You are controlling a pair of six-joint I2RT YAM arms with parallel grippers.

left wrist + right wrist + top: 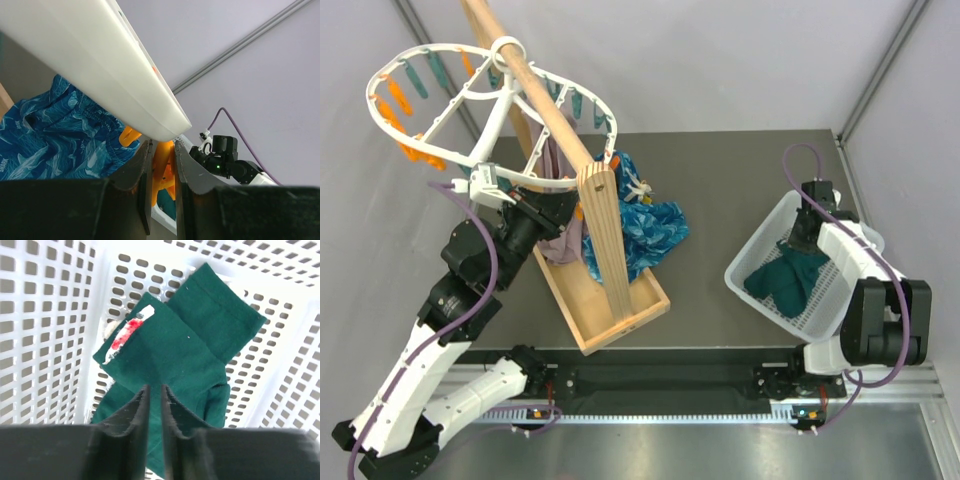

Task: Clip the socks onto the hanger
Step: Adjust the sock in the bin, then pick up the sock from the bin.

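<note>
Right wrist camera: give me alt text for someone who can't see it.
The right gripper, nearly closed, hovers above the dark green socks lying in a white perforated basket. One sock carries a small white tag smeared red.

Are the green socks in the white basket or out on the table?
In the basket: the socks lie crumpled on its perforated floor, white walls around them.

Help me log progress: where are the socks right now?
Top view: the socks lie inside the white basket on the table's right, beneath the right gripper.
</note>
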